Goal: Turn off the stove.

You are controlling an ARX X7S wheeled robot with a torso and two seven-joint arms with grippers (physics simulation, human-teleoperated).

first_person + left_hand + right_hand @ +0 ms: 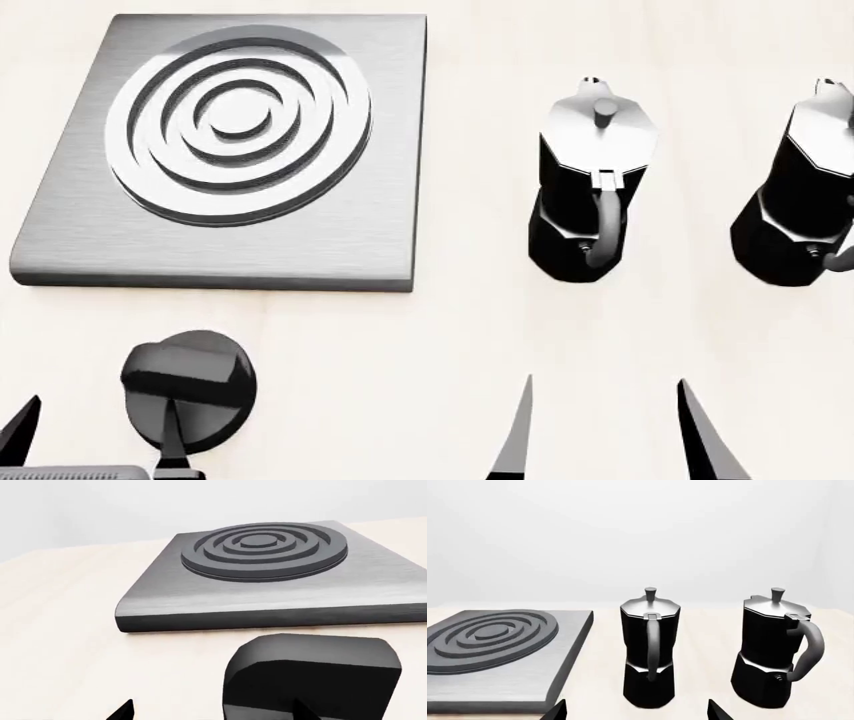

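Observation:
The stove [340, 235] is a flat brushed grey plate at the far left, with a round burner [238, 120] of concentric rings. It also shows in the left wrist view [200, 597] and the right wrist view [570, 640]. A small black round knob [187, 385] with a raised bar lies on the table in front of it. My left gripper [94, 440] is open. Its right finger overlaps the knob [313, 672] and its left finger is off to the side. My right gripper [607, 435] is open and empty, in front of the left moka pot.
Two black-and-silver moka pots [587, 190] [801, 200] stand upright to the right of the stove, handles toward me. They also show in the right wrist view [649, 650] [770, 650]. All rest on a pale wooden table [400, 360].

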